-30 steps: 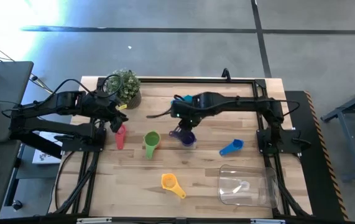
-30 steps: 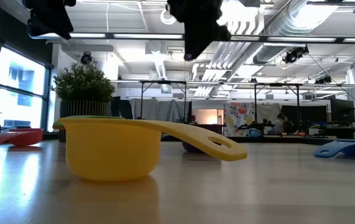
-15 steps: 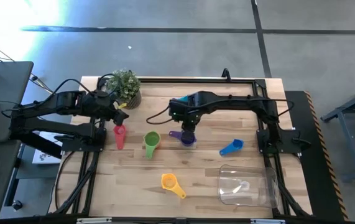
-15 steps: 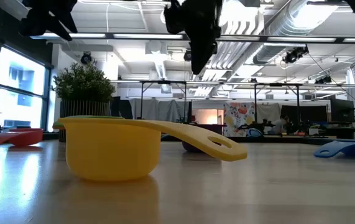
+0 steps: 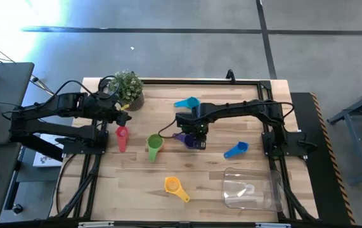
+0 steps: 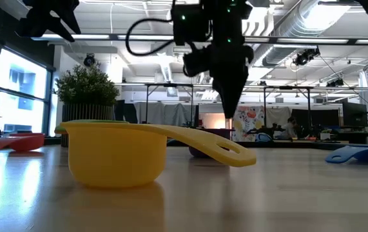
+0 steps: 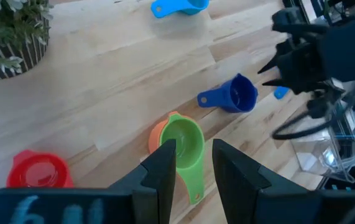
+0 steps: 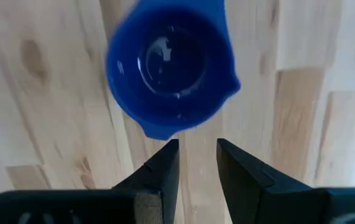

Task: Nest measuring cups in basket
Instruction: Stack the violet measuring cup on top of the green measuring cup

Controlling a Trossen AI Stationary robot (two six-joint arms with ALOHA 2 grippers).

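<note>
My right gripper point(image 5: 194, 130) point(image 8: 197, 163) is open and points down just above the purple cup point(image 5: 191, 141) point(image 8: 170, 67). That cup stands mouth-up mid-table, and its rim lip lies just ahead of the fingertips, untouched. My left gripper point(image 5: 121, 114) point(image 7: 194, 163) is open and hovers near the plant, above the red cup point(image 5: 122, 137). The green cup point(image 5: 155, 144) point(image 7: 184, 147) sits inside an orange one point(image 7: 158, 133). The teal cup point(image 5: 187, 102), blue cup point(image 5: 236, 149) and yellow cup point(image 5: 175, 187) point(image 6: 116, 152) lie apart on the table. The clear basket point(image 5: 250, 189) stands at the near right corner.
The potted plant point(image 5: 129, 88) stands at the far left, close to my left gripper. A black frame point(image 5: 276, 114) edges the wooden table. Bare wood lies between the yellow cup and the basket, and along the near left.
My right gripper has swung toward the near right and come down over the purple cup, uncovering the teal cup behind it. My left gripper has hardly shifted from its place above the red cup.
</note>
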